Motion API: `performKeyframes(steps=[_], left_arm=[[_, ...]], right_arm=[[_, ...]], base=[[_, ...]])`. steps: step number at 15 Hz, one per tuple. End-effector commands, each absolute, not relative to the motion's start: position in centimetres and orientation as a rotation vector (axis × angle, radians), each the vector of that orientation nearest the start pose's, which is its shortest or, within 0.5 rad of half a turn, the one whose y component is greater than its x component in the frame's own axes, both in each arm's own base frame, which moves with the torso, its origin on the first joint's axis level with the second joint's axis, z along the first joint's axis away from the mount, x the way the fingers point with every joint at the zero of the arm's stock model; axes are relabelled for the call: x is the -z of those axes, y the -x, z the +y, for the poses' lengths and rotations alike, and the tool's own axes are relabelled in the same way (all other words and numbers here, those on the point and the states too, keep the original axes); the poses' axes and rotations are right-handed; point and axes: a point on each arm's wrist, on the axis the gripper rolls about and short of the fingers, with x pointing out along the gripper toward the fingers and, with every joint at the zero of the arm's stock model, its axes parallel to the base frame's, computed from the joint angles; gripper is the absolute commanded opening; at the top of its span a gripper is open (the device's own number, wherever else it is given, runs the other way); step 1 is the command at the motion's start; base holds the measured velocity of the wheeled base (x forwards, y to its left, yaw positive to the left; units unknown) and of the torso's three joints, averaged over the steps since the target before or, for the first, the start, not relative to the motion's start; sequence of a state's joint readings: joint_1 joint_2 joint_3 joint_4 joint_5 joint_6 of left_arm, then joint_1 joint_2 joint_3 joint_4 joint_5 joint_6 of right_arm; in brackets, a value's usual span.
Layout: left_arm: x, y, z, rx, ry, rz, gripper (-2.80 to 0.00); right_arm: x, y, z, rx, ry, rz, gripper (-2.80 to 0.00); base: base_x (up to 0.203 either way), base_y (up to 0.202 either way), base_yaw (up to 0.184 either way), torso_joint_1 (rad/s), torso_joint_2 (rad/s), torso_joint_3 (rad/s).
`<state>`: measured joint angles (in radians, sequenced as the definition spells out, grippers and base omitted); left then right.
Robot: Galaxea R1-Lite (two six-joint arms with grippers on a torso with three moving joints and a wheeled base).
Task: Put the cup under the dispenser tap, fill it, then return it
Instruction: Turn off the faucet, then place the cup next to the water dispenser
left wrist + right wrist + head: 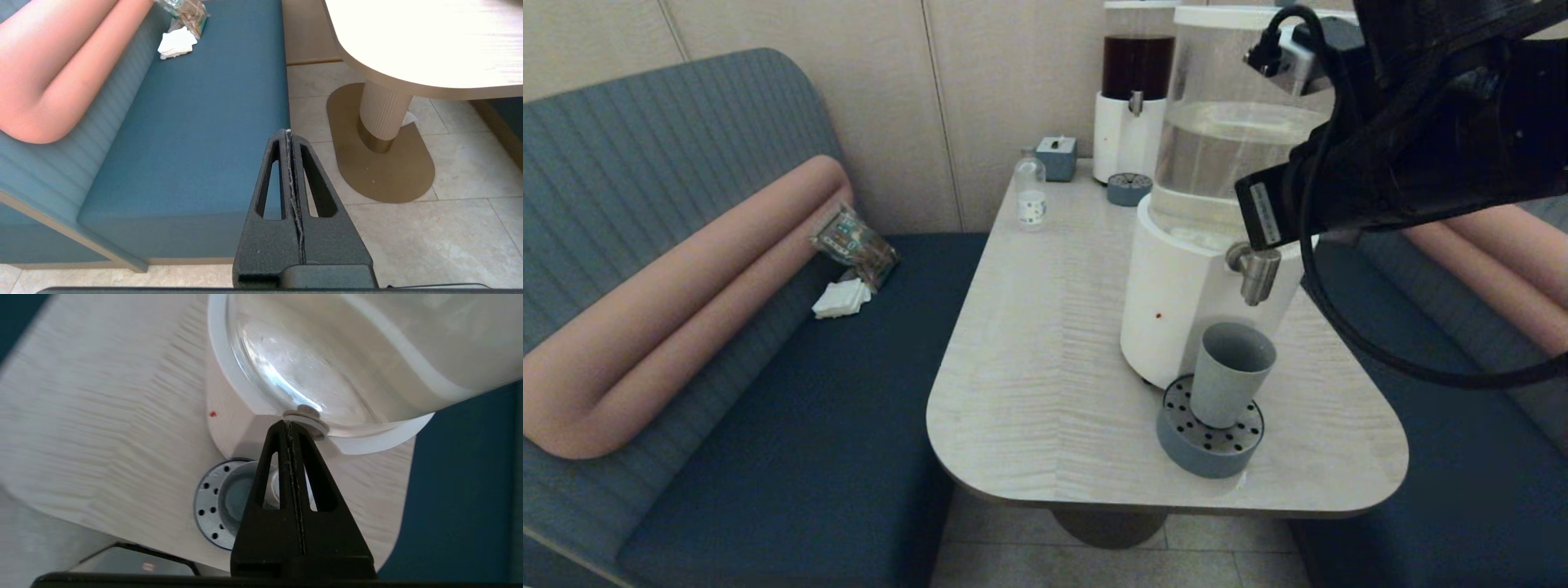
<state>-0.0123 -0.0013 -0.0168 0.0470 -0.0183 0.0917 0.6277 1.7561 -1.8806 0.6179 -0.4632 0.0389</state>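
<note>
The cup [1230, 373] stands upright on the round perforated drip tray [1207, 445], at the near right of the desk [1045, 359], directly below the dispenser tap [1255, 272]. The cup appears empty; no stream is visible from the tap.

The right pincer [291, 428] is closed, its fingers pressed flat together and holding nothing. Its tip is just above the metal tap on the front of the white base [1176, 302]. The cup lies below and nearer than the pincer, well apart from it, partly hidden behind the fingers in the right wrist view.

Hazards from this state:
- Off-centre pressure on the tap may let the tip slip off it, giving no flow.
- Excess force may shift the dispenser on the desk, moving the tap off the cup.
- Prolonged pressing may overfill the cup, so liquid spills into the tray.
- A careless descent of the arm may tip the cup.

The left pincer [289, 141] is closed and empty, parked low beside the bench seat [196, 122], left of the desk.
</note>
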Motion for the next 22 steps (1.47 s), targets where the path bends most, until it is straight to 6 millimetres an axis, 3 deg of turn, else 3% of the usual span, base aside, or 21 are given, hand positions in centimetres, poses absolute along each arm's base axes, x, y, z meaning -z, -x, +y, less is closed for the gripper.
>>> performKeyframes(steps=[1, 4, 6, 9, 12, 14, 17, 20, 22], left_arm=[[-7.5, 2.4, 0.0, 0.032, -0.092, 0.028, -2.80], [-7.5, 2.4, 0.0, 0.032, -0.093, 0.028, -2.80], [-7.5, 2.4, 0.0, 0.032, -0.092, 0.028, -2.80], [-7.5, 2.4, 0.0, 0.032, -0.092, 0.028, -2.80], [-7.5, 2.4, 0.0, 0.032, -0.093, 0.028, -2.80], [-7.5, 2.4, 0.0, 0.032, -0.092, 0.028, -2.80], [-7.5, 2.4, 0.0, 0.032, -0.092, 0.028, -2.80], [-7.5, 2.4, 0.0, 0.032, -0.093, 0.028, -2.80], [-7.5, 2.4, 0.0, 0.032, -0.092, 0.028, -2.80]], right_arm=[[-35.9, -23.9, 16.4, -0.167, 0.185, 0.375, -2.80], [-38.0, -21.7, 14.9, -0.169, 0.133, 0.307, -2.80], [-39.5, -19.5, 12.8, -0.145, 0.099, 0.254, -2.80], [-40.6, -15.4, 7.7, -0.022, 0.066, 0.192, -2.80], [-39.9, -10.0, 2.2, 0.133, 0.045, 0.130, -2.80], [-38.0, -5.2, 0.1, 0.171, 0.058, 0.083, -2.80], [-33.0, 0.5, -0.7, 0.206, 0.093, 0.000, -2.80], [-26.9, 3.4, -0.7, 0.215, 0.128, -0.051, -2.80], [-24.4, 4.1, -0.6, 0.193, 0.135, -0.114, -2.80]], base=[[0.000, 0.000, 0.000, 0.000, 0.00, 0.000], [0.000, 0.000, 0.000, 0.000, 0.00, 0.000], [0.000, 0.000, 0.000, 0.000, 0.00, 0.000], [0.000, 0.000, 0.000, 0.000, 0.00, 0.000], [0.000, 0.000, 0.000, 0.000, 0.00, 0.000], [0.000, 0.000, 0.000, 0.000, 0.00, 0.000], [0.000, 0.000, 0.000, 0.000, 0.00, 0.000], [0.000, 0.000, 0.000, 0.000, 0.00, 0.000], [0.000, 0.000, 0.000, 0.000, 0.00, 0.000]])
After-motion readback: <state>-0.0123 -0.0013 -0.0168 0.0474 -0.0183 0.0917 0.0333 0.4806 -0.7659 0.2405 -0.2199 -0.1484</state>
